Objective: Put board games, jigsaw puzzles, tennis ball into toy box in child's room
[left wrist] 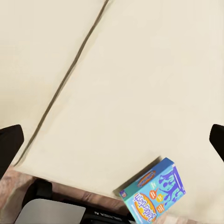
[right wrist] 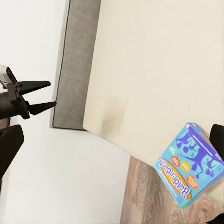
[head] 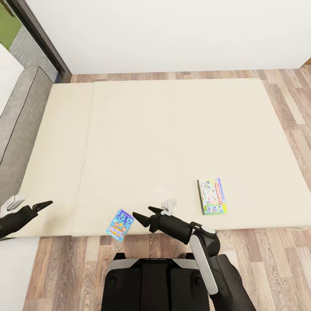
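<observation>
Cardboard, blue: the Balderdash board game is a small printed box; I judge it light, stiff and smooth-faced, so a little slippery.
Where it lies: at the near edge of the bed, one end hanging over the edge above the wood floor, tilted rather than flat in the right wrist view.
Second box: the green-bordered board game lies flat on the bed, well apart from the blue one, to the robot's right.
Right gripper: jaws spread, empty, pointing toward the blue box and just beside it, not touching.
Left gripper: jaws spread wide, empty, off the bed's near left corner; it also shows in the right wrist view.
Where to hold: across the thickness of the box, one jaw on each broad face; the overhanging end looks the easiest place to reach both faces.
Risk: a nudge on the overhanging end could tip the box to the floor.
Toy box and bench: nothing to report from here.
</observation>
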Motion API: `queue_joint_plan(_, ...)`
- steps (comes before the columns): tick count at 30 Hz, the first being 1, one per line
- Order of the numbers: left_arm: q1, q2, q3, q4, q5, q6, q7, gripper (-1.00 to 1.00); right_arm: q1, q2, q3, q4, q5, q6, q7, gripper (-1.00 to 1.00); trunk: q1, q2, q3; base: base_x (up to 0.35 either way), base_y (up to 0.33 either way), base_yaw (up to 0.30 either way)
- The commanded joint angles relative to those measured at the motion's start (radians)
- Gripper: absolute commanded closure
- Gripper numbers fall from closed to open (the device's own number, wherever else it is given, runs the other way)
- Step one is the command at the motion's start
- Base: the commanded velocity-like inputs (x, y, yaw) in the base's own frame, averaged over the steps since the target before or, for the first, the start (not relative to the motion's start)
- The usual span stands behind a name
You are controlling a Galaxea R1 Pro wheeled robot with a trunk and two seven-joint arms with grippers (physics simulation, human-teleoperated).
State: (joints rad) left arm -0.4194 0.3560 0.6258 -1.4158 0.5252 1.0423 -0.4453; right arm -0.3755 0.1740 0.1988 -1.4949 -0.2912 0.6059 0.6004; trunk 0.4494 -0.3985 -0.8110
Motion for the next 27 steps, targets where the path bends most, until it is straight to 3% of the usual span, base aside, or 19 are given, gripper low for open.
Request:
queue_joint_plan(1,-0.001,0.000,0.002,0.000,-0.007,0.005,-0.009,-1.00,0.000,0.000,-0.001,-0.001,-0.006,0.008,-0.001,-1.00,0.001,-0.002,-0.001,-0.001,0.069,0.007)
queue_joint_plan(27,-0.001,0.000,0.002,0.000,-0.007,0.005,-0.009,-1.00,0.000,0.000,-0.001,-0.001,-0.006,0.008,0.000,-1.00,0.001,-0.002,-0.001,-0.006,0.110,0.001)
